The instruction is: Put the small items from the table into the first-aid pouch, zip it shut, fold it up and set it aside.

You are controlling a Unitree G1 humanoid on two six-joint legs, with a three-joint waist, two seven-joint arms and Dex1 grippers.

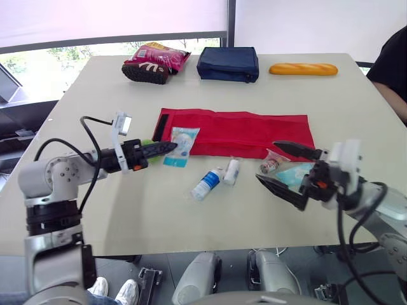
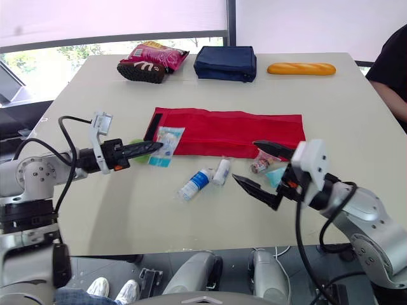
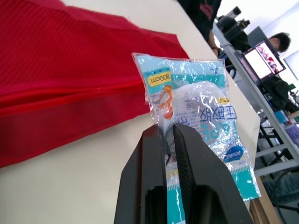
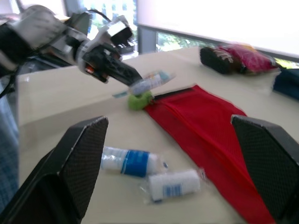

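Your desk [image 1: 152, 216] carries the red pouch [image 1: 248, 133] unfolded; left gripper [image 1: 169, 148] pinches a gauze packet [image 1: 180, 145]; right gripper [image 1: 267, 162] gapes wide, holding nothing.

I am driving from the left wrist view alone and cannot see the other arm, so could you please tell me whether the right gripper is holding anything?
Observer: No, the right gripper is open and empty, hovering by a teal packet near the right end of the red pouch.
Operator: Thank you. What lies loose in front of the pouch?
Observer: A blue-labelled roll and a white roll, side by side on the table.
Operator: Anything near my left gripper?
Observer: A green item sits at the pouch's left end, below the bandage packet it holds.
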